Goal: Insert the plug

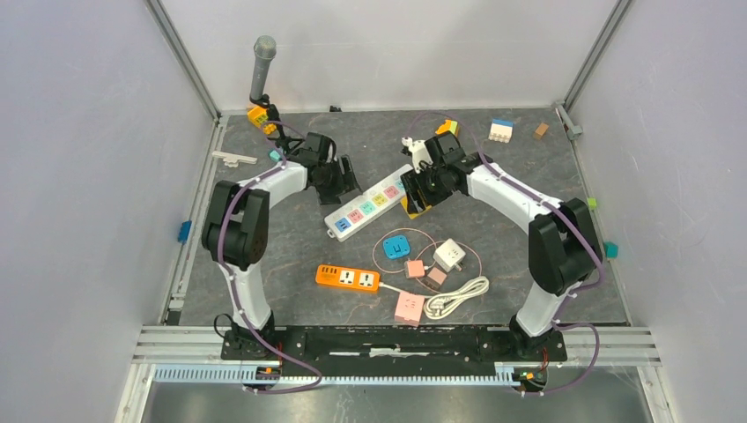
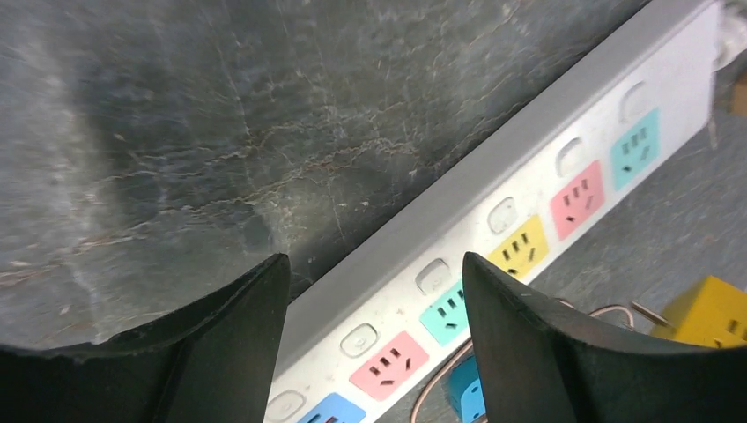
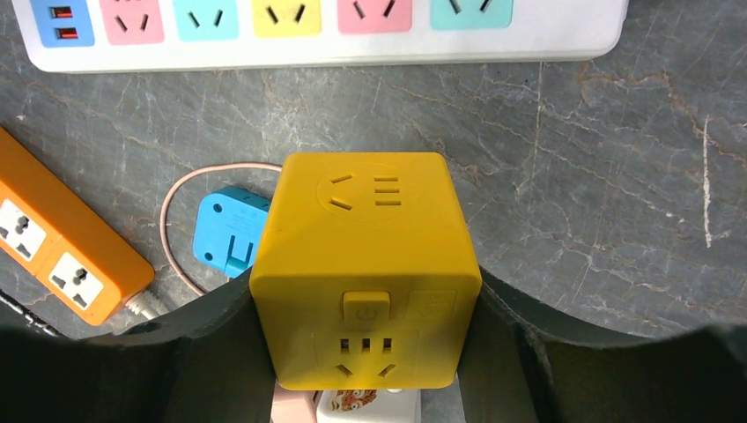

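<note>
- Orange power strip lies nearest the bases, at about 7 o'clock from the held piece. The blue adapter sits between them on the table. Neither matters to this step.
- Yellow cube adapter is clamped in the right gripper, with a finger flat on each of two opposite side faces. In the top view it sits just near of the 2 o'clock end of the white power strip, apart from it.
- Handling, as I judge it: hard, smooth plastic, stiff and fairly light, likely to twist in the grip if pushed off-centre. Flat opposite faces, low on the body, are the right hold.
- Pointing: a cube has no real long axis. One socket face looks toward the strip at 12 o'clock in the right wrist view, and the button face looks at the camera. Its prongs are hidden, probably underneath.
- The white power strip runs 8 to 2 o'clock, sockets up. It is light enough to skid under a push.
- Left gripper is farthest, with jaws apart and empty, poised over the strip's far edge.
</note>
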Tool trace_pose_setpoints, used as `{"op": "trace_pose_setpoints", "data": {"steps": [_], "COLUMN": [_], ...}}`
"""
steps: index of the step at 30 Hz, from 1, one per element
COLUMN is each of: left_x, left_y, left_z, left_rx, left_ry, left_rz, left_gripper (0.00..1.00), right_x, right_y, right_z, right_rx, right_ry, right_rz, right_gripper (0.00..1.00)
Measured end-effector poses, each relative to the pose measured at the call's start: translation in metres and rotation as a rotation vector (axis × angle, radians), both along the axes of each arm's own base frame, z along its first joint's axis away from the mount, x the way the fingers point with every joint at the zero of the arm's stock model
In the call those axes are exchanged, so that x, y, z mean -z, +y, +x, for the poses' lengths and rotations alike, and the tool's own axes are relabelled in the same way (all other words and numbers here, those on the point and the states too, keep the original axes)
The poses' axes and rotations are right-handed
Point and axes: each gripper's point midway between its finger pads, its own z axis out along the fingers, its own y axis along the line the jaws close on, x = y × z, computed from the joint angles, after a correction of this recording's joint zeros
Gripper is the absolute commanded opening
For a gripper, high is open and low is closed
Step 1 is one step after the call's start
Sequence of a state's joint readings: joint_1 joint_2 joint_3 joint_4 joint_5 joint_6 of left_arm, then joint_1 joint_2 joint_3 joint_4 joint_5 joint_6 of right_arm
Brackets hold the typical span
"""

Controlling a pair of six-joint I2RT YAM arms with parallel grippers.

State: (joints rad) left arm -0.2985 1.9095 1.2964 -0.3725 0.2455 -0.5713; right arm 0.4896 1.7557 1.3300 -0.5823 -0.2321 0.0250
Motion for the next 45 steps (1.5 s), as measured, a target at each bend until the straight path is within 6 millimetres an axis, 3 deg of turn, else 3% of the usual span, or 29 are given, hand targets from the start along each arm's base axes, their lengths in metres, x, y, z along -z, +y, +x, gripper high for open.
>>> {"op": "trace_pose_setpoints", "data": {"steps": [4, 9, 16, 24, 31, 38, 42, 45], "left_x": [0.019, 0.017, 0.017, 0.019, 0.019, 0.018, 0.01, -0.007], "left_y": [-0.013, -0.033, -0.058, -0.082, -0.106, -0.102, -0.088, -0.078], "left_z": [-0.011, -0.01, -0.006, -0.024, -0.041, -0.058, -0.069, -0.077], "left_rx": [0.026, 0.057, 0.095, 0.158, 0.223, 0.255, 0.258, 0.262], "left_ry": [0.068, 0.066, 0.061, 0.067, 0.019, 0.001, 0.008, -0.011], "left_rz": [-0.008, -0.036, -0.073, -0.065, -0.036, 0.048, 0.108, 0.125], "left_gripper": [0.77, 0.76, 0.66, 0.56, 0.59, 0.76, 0.78, 0.76], "right_x": [-0.001, -0.002, -0.002, 0.002, -0.007, -0.006, -0.009, -0.013], "right_y": [-0.002, -0.003, -0.008, -0.016, -0.024, -0.029, -0.014, 0.004], "right_z": [-0.005, -0.009, -0.01, -0.014, -0.008, 0.004, 0.029, 0.048], "right_rx": [-0.001, -0.002, 0.008, 0.021, 0.048, 0.073, 0.071, 0.069], "right_ry": [0.004, 0.006, 0.004, 0.007, -0.024, -0.038, -0.068, -0.092], "right_rz": [0.007, 0.014, 0.019, 0.011, 0.008, -0.015, 0.023, 0.089], "right_gripper": [0.0, 0.0, 0.0, 0.0, 0.0, 0.0, 0.0, 0.0]}}
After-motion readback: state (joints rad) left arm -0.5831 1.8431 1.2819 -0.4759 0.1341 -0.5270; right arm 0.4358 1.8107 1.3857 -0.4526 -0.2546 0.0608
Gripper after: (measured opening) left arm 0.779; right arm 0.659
